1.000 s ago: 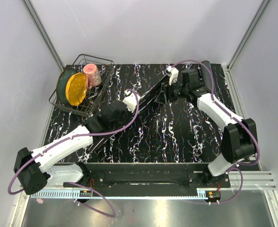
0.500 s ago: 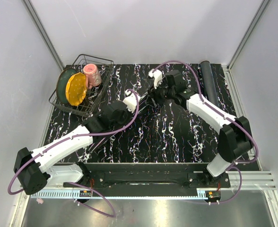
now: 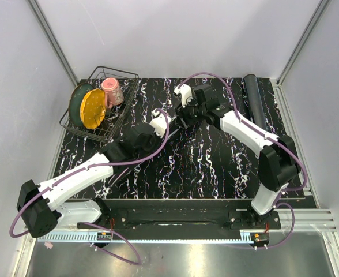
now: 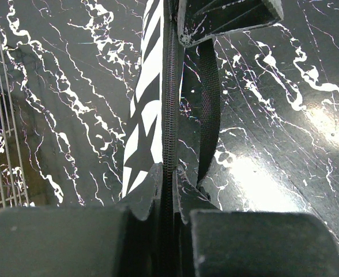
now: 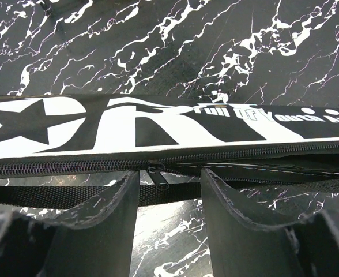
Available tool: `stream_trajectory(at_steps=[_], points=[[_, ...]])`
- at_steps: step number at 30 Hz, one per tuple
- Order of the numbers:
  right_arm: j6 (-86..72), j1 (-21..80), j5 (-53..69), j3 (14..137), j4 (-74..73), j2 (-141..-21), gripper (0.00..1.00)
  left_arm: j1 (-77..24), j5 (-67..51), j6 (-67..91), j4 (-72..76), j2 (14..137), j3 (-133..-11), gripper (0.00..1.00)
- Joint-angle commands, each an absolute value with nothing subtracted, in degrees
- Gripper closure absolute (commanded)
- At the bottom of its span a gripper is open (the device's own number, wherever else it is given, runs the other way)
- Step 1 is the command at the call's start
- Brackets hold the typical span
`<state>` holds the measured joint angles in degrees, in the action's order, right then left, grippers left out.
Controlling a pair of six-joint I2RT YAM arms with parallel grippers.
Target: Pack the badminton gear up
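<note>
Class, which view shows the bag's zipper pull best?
Right wrist view: the zipper pull sits sharp and close between the fingers of the right claw. Left wrist shows only the zipper track, no pull; the top view is too distant.

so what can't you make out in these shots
- Bag contents: both wrist views, its own cloth hides them.
- Bag outline: top view, lost against the dark table, partly under the left arm.
- Lettering: right wrist view, cut off by both side edges.

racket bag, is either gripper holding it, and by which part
Left gripper is shut on the bag at its zipper edge. Right gripper holds nothing; its open jaws straddle the zipper pull.
</note>
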<state>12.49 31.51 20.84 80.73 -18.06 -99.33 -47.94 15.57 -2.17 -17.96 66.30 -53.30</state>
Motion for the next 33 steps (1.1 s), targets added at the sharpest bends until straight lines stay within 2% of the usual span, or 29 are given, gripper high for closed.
stream_trajectory(at_steps=[1, 7, 10, 23, 33], points=[[14.41, 32.78, 20.74, 82.53, -18.02, -99.23, 0.49, -47.72, 15.12, -2.81, -15.38, 64.25, -54.23, 1.0], [15.38, 33.92, 20.22, 82.79, -16.79, -99.23, 0.48, -47.72, 14.94, -2.81, -15.38, 64.07, -54.23, 1.0], [15.64, 34.63, 18.73, 83.41, -16.61, -99.49, 0.52, -47.72, 14.85, -2.81, -15.38, 64.16, -54.14, 1.0], [15.38, 36.04, 8.09, 77.62, -6.43, -95.1, 0.86, -47.72, 14.68, -2.46, -15.29, 64.16, -54.05, 1.0], [15.21, 36.12, 4.48, 76.47, -5.19, -94.31, 1.0, -47.72, 15.2, -2.37, -15.47, 64.34, -54.05, 1.0]])
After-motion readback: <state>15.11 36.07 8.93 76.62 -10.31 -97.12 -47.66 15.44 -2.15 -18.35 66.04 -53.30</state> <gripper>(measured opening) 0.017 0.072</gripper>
